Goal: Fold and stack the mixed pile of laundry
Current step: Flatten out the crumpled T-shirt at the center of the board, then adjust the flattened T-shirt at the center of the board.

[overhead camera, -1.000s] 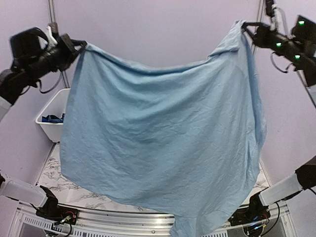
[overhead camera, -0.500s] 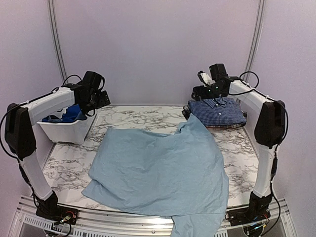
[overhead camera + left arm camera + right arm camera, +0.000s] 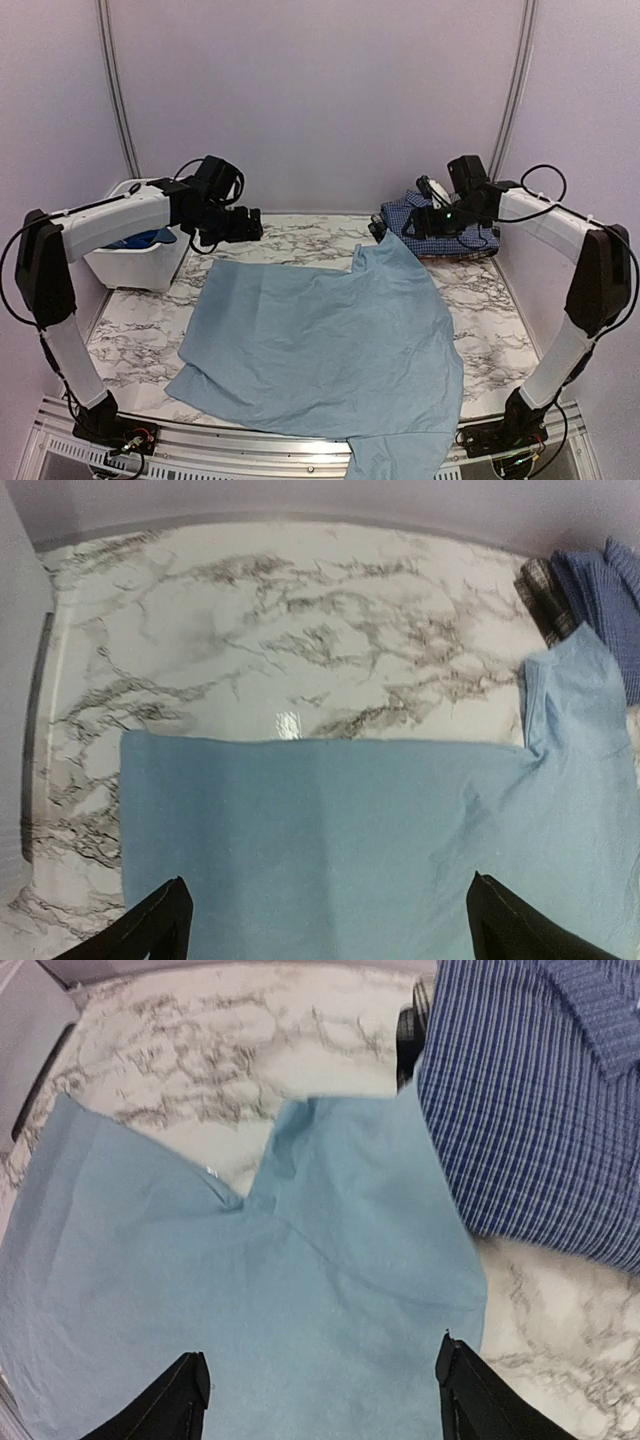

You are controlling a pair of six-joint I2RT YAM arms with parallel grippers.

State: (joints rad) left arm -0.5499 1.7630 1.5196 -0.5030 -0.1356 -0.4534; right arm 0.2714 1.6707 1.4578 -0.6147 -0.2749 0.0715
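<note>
Released T-shirt now flat, hem cut off, plaid piece apparently mostly hidden

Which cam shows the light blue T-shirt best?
Top external: nearly all of the light blue T-shirt shows, spread out. Left wrist gets only its far edge; right wrist only its far part, cropped.

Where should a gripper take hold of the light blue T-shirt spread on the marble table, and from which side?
Pinch the light blue T-shirt at its far left corner, coming down from above and the far side. It lies flat, so only an edge can be pinched; that corner sits exposed on the marble table, near the open left gripper.
</note>
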